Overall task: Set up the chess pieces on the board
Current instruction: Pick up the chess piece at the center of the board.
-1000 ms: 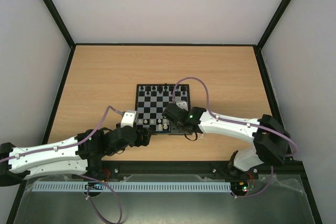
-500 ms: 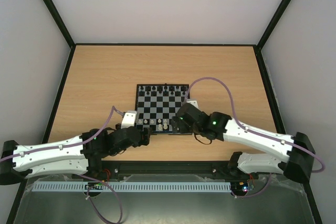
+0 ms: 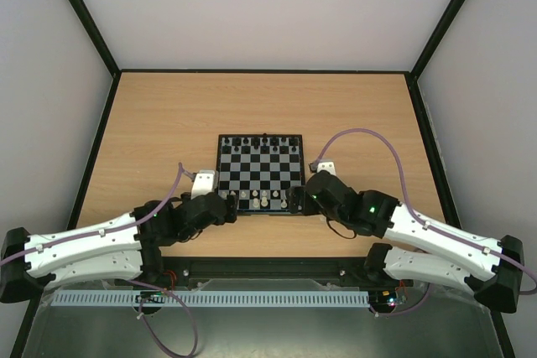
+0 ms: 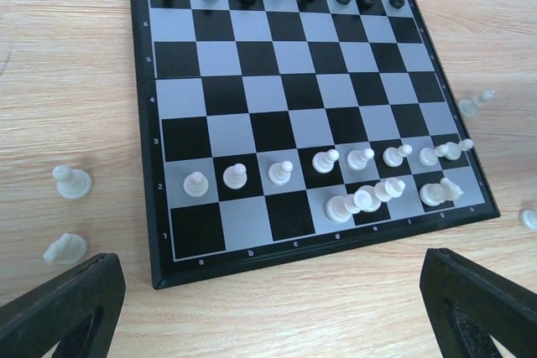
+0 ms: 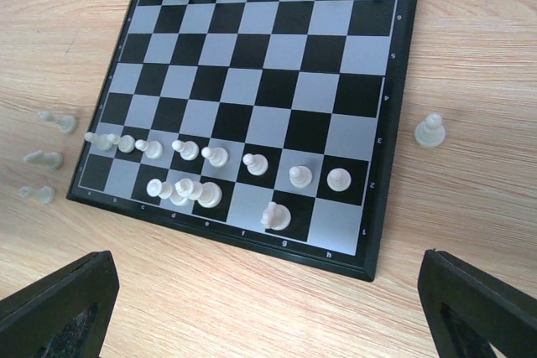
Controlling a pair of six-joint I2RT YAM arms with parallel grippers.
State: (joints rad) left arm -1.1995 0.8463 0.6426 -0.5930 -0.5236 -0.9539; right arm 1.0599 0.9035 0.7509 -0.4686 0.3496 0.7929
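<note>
Left pincer [image 4: 268, 291], right pincer [image 5: 264, 291]: both open, empty, poised just short of board [image 4: 285, 98], likely choosing next pick. Stray white pieces [image 4: 71, 182] on table [image 4: 67, 81], ahead-left of left pincer.

1. A wooden table [image 3: 168, 115] fills the middle of the overhead view, pale brown with a fine straight grain that runs from 9 o'clock to 3 o'clock.
2. A thin black edging [image 3: 268, 71] borders the table at 12 o'clock and runs down both sides.
3. A plain white back wall [image 3: 268, 6] stands at 12 o'clock, a left wall [image 3: 33, 106] at 9 o'clock and a right wall [image 3: 503, 106] at 3 o'clock.
4. Two black posts rise from the far corners, one toward 11 o'clock [image 3: 84, 16] and one toward 1 o'clock [image 3: 449, 14].
5. A black rail [image 3: 268, 267] lies along the table's near edge at 6 o'clock.
6. A white ribbed strip [image 3: 210, 298] lies just below that rail.
7. A grey metal sheet [image 3: 268, 333] spans the bottom at 6 o'clock.
</note>
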